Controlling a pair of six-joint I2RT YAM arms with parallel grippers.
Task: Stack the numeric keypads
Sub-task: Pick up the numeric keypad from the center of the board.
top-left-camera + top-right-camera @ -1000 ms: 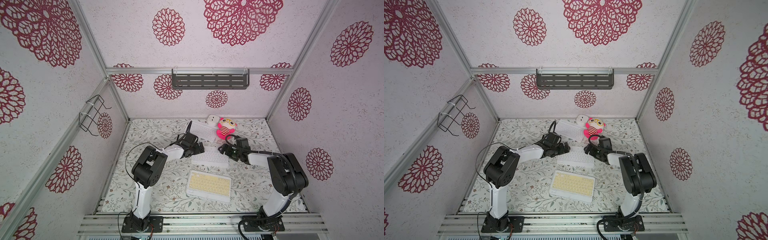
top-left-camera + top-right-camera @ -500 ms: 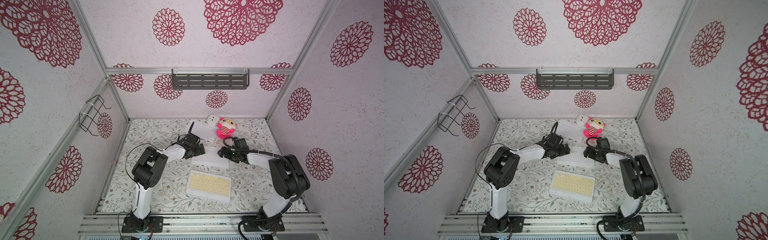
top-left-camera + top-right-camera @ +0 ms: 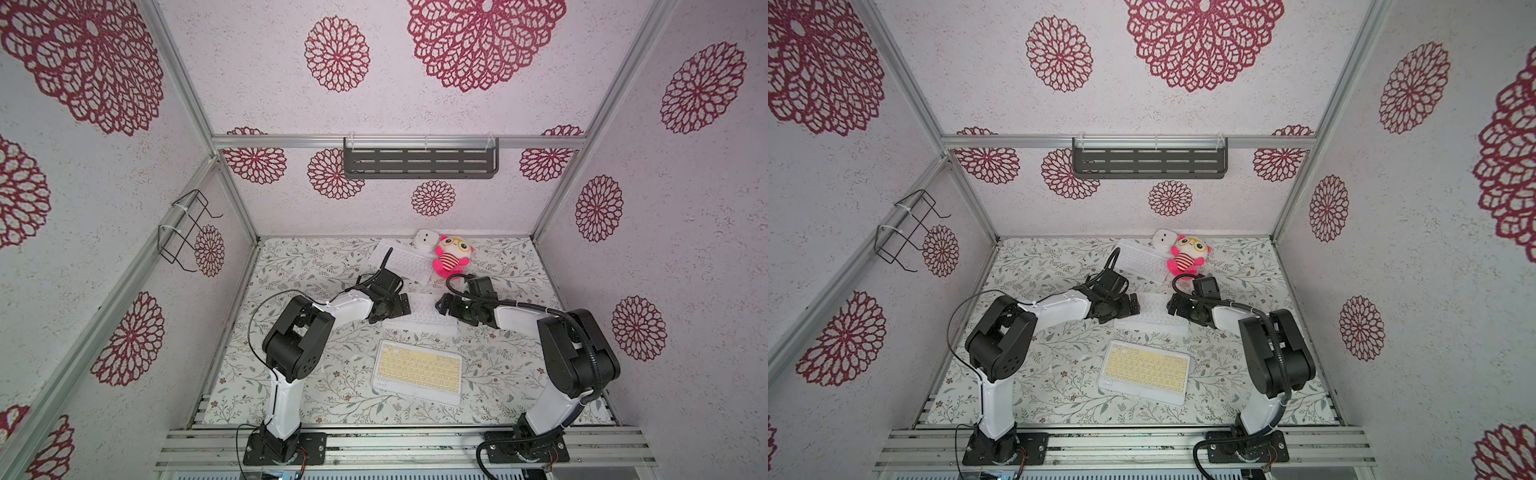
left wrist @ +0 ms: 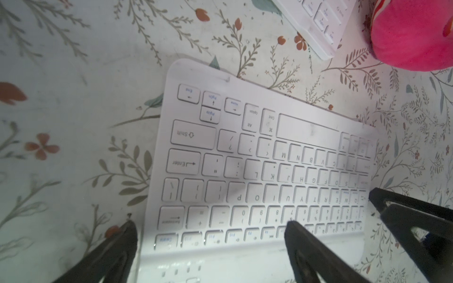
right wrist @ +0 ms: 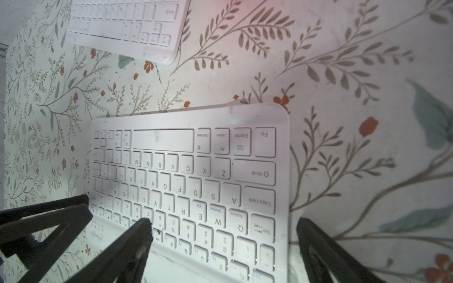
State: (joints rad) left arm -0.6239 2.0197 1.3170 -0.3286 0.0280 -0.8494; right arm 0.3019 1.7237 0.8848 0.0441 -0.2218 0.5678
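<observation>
A: Any containers?
B: Two, on the walls: a dark grey slotted metal shelf (image 3: 419, 163) on the back one, a black wire basket (image 3: 183, 226) on the left one; seen from below, what the shelf carries cannot be told; wallpaper shows through the basket's wires
A: And the keypads?
B: On the floral table mat (image 3: 316, 266); a thin white-framed keypad with white keys (image 3: 422, 316) lies in the middle; a white-framed keypad with pale-yellow keys (image 3: 417, 372) lies nearer the front, apart from it; another all-white keypad (image 3: 405, 262) lies at the back, just beside a pink plush toy (image 3: 451, 257) and a small white rounded cube (image 3: 424, 240)
A: The claws?
B: The left gripper (image 4: 210, 225) and right gripper (image 5: 224, 221) both gape wide, gripping nothing; each straddles a short end of the middle keypad, one finger over its keys, one past the edge
A: What do the wrist views add?
B: Key legends, and a thin second edge under the middle keypad; how many lie beneath I cannot tell; only the top views show the yellow one
</observation>
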